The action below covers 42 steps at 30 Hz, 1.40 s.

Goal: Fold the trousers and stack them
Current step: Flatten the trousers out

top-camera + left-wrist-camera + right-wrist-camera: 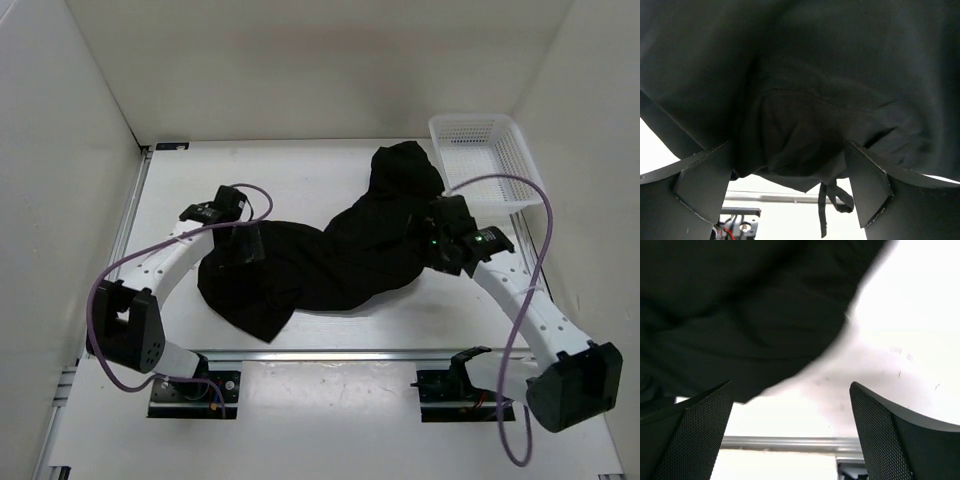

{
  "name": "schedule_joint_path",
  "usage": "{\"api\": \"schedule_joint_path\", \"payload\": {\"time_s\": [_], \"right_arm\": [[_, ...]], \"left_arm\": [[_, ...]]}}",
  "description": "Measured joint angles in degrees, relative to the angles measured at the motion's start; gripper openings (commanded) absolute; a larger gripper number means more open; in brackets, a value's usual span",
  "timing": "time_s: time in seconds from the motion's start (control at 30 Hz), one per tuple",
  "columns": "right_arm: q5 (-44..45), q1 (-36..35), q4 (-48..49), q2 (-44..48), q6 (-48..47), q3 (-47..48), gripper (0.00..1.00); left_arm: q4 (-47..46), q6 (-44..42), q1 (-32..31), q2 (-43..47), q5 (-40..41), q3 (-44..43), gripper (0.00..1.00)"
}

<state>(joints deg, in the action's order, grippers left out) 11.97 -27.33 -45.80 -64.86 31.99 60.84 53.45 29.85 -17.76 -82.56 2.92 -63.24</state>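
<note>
The black trousers [340,255] lie crumpled across the middle of the table, one end bunched up at the back near the basket. My left gripper [245,243] is over their left part. In the left wrist view its jaws stand wide apart [789,165], with the waist cloth [805,100] hanging between them and the small black cord [832,202] dangling below. My right gripper [437,250] is at the trousers' right edge. In the right wrist view it is open [792,395] over bare table, and the cloth [740,315] lies ahead and to the left of it.
A white mesh basket [520,150] stands at the back right, touching the bunched end of the trousers. White walls close in the table on both sides and at the back. A metal rail [330,353] runs along the near edge.
</note>
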Motion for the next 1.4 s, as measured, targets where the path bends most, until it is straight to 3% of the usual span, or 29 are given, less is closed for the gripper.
{"api": "schedule_joint_path", "payload": {"time_s": [0.13, 0.17, 0.2, 0.3, 0.33, 0.4, 0.47, 0.5, 0.53, 0.6, 0.77, 1.03, 1.1, 1.17, 1.23, 1.27, 1.3, 1.33, 1.37, 1.4], "right_arm": [[-9.9, 14.4, 4.6, 1.1, 1.4, -11.4, 1.00], [-12.1, 16.7, 5.4, 1.1, 1.7, -13.2, 1.00], [-13.8, 18.0, 6.3, 1.0, 1.8, -14.2, 0.96], [-19.4, 20.7, 11.0, -1.6, 1.9, -14.9, 0.83], [-21.1, 21.3, 13.2, -3.4, 1.9, -14.9, 0.80], [-24.2, 22.6, 17.4, -7.6, 2.0, -14.9, 0.74], [-27.1, 23.2, 22.0, -12.1, 1.9, -15.4, 0.56], [-28.4, 23.0, 23.9, -14.5, 1.9, -15.6, 0.48], [-29.4, 22.2, 25.2, -17.2, 2.1, -15.5, 0.19], [-29.9, 20.1, 25.1, -20.9, 1.6, -13.8, 0.00], [-25.9, 15.0, 18.6, -23.1, 0.3, 0.1, 0.00], [-20.8, 15.4, 11.5, -25.4, -2.9, 44.5, 0.00], [-20.3, 15.3, 11.6, -23.3, -3.3, 47.7, 0.00], [-19.2, 15.3, 10.8, -19.5, -3.7, 46.5, 0.00], [-17.9, 15.1, 9.9, -14.8, -3.8, 41.7, 0.00], [-16.9, 15.1, 9.0, -12.4, -3.9, 38.8, 0.00], [-15.8, 15.0, 8.5, -10.0, -3.9, 35.7, 0.04], [-14.5, 15.0, 8.1, -7.3, -3.9, 31.7, 0.38], [-13.3, 15.0, 7.2, -4.9, -3.7, 28.0, 0.52], [-12.1, 15.1, 6.2, -2.9, -3.5, 24.8, 0.58]], "left_arm": [[-1.2, 2.1, -1.6, -0.7, 1.0, 1.7, 1.00], [-2.0, 2.5, -1.7, -1.1, 1.2, 1.7, 0.94], [-2.6, 3.0, -1.7, -1.6, 1.2, 1.7, 0.79], [-4.4, 4.0, -1.7, -3.6, 1.1, 1.7, 0.46], [-4.8, 4.2, -1.7, -4.3, 1.1, 1.7, 0.15], [-5.2, 4.2, -1.7, -4.9, 1.0, 1.7, 0.10], [-5.1, 4.0, -1.7, -5.0, 0.9, 1.0, 0.10], [-4.8, 4.0, -1.7, -5.0, 0.9, 0.2, 0.10], [-4.4, 4.0, -1.7, -5.0, 0.9, -0.9, 0.10], [-2.9, 3.8, -1.7, -5.0, 1.0, -5.0, 0.10], [4.1, 2.2, -1.7, -5.2, 4.5, -25.8, 0.10], [9.5, -2.0, 3.7, -9.8, 8.1, -74.2, 0.10], [9.1, -2.4, 5.8, -7.6, 8.9, -76.0, 0.10], [8.6, -2.6, 7.1, -3.0, 9.7, -71.5, 0.13], [8.0, -1.6, 7.5, 2.3, 11.2, -64.1, 0.32], [7.9, -0.5, 7.5, 5.1, 12.0, -59.9, 0.75], [7.5, 0.4, 7.5, 7.9, 12.7, -54.7, 0.92], [6.0, 1.6, 7.5, 11.5, 13.3, -48.0, 1.00], [5.7, 2.7, 7.5, 15.2, 14.0, -41.4, 1.00], [5.7, 3.5, 7.6, 17.9, 14.3, -36.0, 1.00]]}}
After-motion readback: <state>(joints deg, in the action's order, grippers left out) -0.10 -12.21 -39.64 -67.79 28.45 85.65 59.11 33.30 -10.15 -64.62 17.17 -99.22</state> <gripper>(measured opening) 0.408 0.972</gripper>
